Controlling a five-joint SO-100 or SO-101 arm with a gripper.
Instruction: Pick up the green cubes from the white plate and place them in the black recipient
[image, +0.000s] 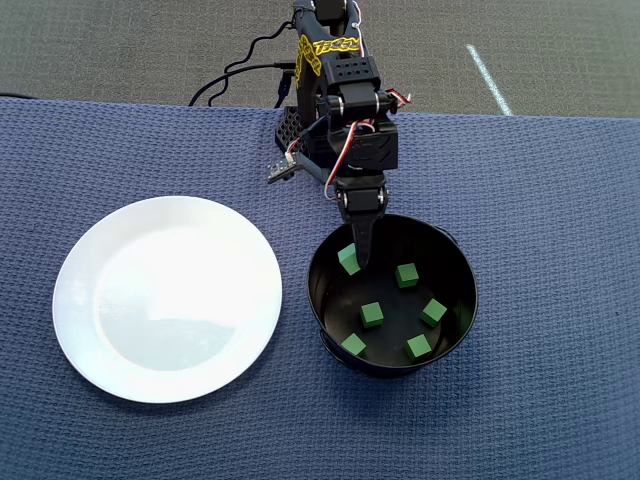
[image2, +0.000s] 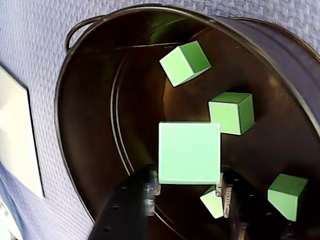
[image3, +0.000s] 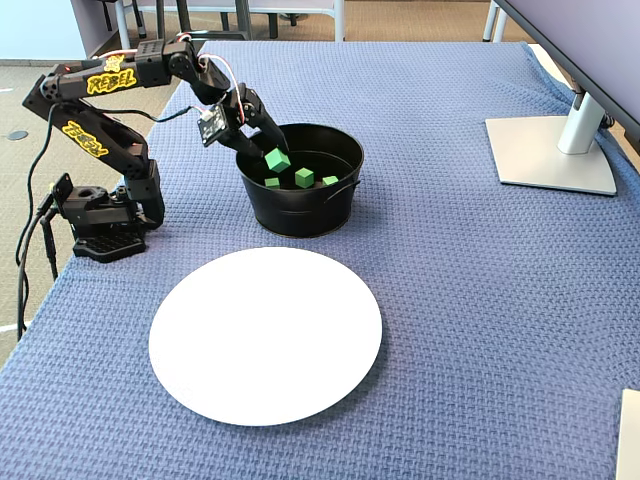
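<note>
The gripper (image2: 186, 192) hangs over the near rim of the black pot (image: 318, 300), its jaws closed on one green cube (image2: 189, 152), pressing two opposite flat faces. In the overhead view five more cubes (image: 372, 315) lie scattered on the pot floor, apart from one another. The white plate (image: 75, 300) stands bare just beside the pot on the blue cloth (image3: 450, 300), so the held cube appears to be the last one.

Judgement on handling: the cubes look light, rigid and matte, unlikely to slip or crush under a modest squeeze. Flat parallel faces are the right place to take hold; a corner-to-corner pinch would likely twist the cube out. The pot's straight walls should contain any bounce on release. The glossy plate looks slippery.
</note>
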